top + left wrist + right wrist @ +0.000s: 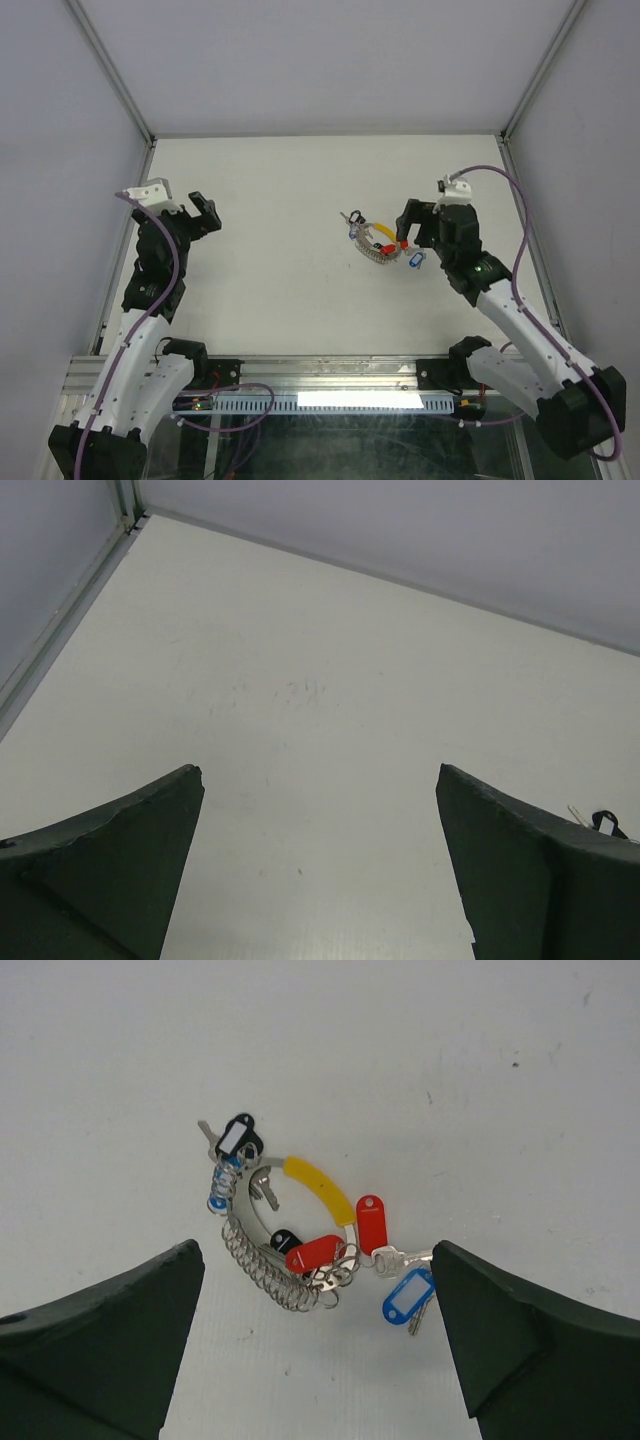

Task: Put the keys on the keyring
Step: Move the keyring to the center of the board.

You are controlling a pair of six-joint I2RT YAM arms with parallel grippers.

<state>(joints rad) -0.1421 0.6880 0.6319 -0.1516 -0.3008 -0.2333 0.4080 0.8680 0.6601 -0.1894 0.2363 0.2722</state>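
Keyring (262, 1258): silvery, tight coil pattern, one yellow section along its arc. Keys (371, 1223): two red tags, two blue tags, one with white insert, two black tags, one with white insert; blades silver. Surface (480, 1050): plain off-white, a few dark specks.

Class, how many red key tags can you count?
2: one red tag at the yellow band's lower end, the other just lower-left, by the coiled keyring. Others could hide underneath.
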